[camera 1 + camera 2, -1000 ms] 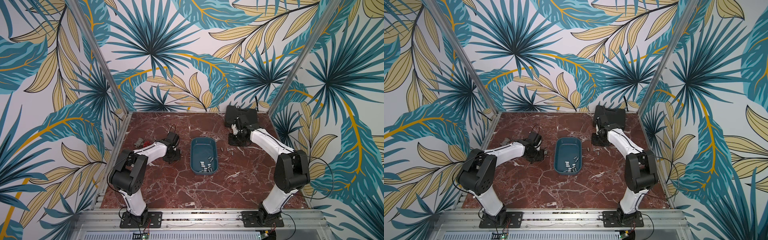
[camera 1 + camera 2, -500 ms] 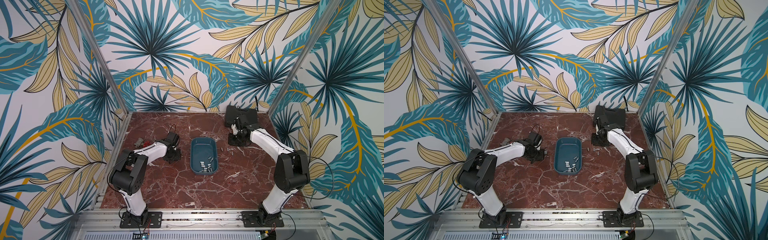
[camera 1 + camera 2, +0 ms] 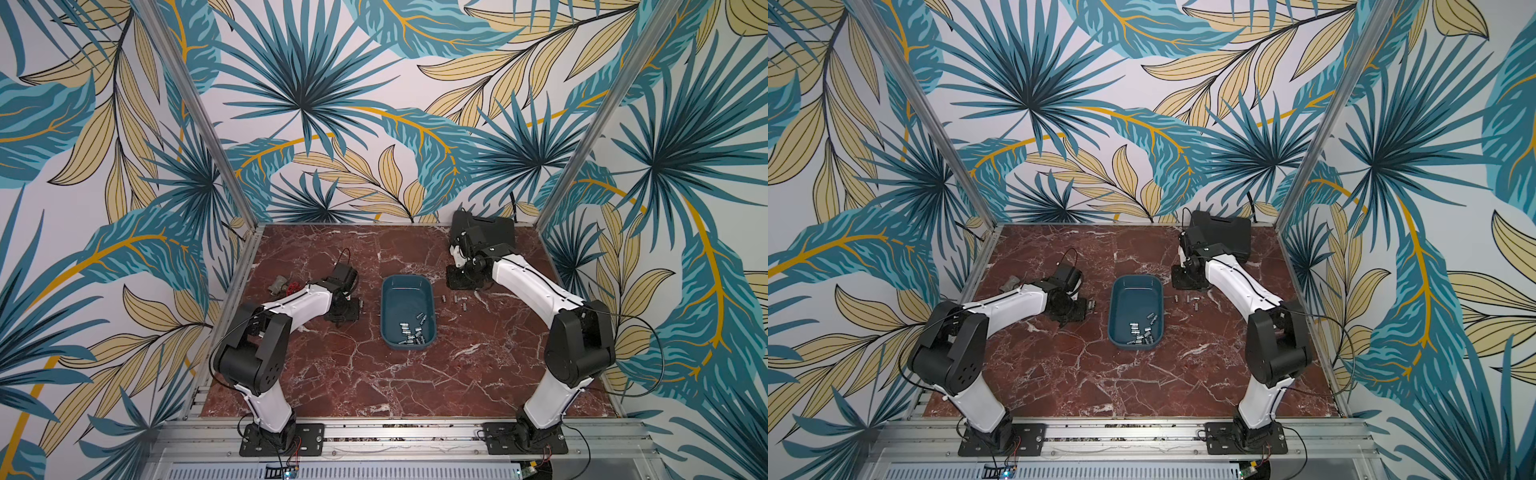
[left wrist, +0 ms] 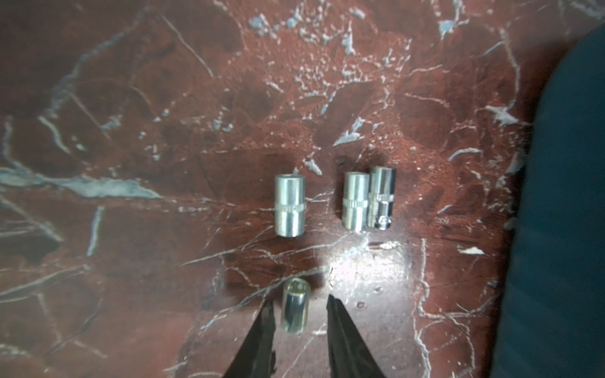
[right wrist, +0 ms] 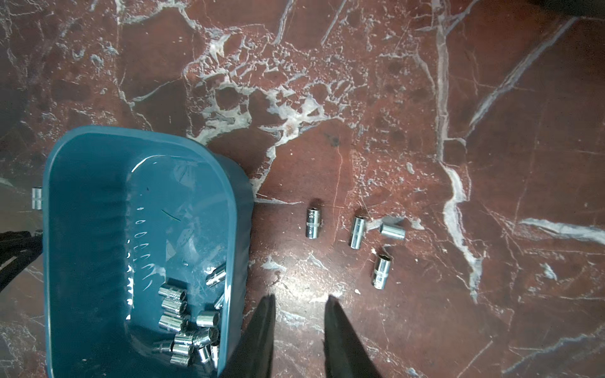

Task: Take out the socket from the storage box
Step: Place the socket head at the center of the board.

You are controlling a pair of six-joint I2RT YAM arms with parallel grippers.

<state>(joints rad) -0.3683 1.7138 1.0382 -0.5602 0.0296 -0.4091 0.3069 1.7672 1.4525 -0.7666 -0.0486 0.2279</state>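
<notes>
The teal storage box (image 3: 408, 277) (image 3: 1136, 277) stands mid-table and holds several chrome sockets (image 3: 411, 334) (image 5: 186, 324) at its near end. My left gripper (image 4: 300, 298) (image 3: 344, 316) hangs low over the marble left of the box. It is open, and a socket (image 4: 294, 309) lies on the table between its fingers with a gap on each side. Three more sockets (image 4: 289, 204) lie just ahead of it. My right gripper (image 5: 299, 296) (image 3: 460, 282) is open and empty, right of the box rim (image 5: 147, 134). Several sockets (image 5: 357, 232) (image 3: 457, 301) lie on the marble there.
A black tool case (image 3: 490, 232) stands at the back right corner, close behind my right arm. Small grey and red parts (image 3: 284, 286) lie by the left edge. Metal frame posts and patterned walls enclose the table.
My left gripper has opened and let go of the socket, which now lies on the marble between its fingers. My right arm has shifted a little toward the box.
</notes>
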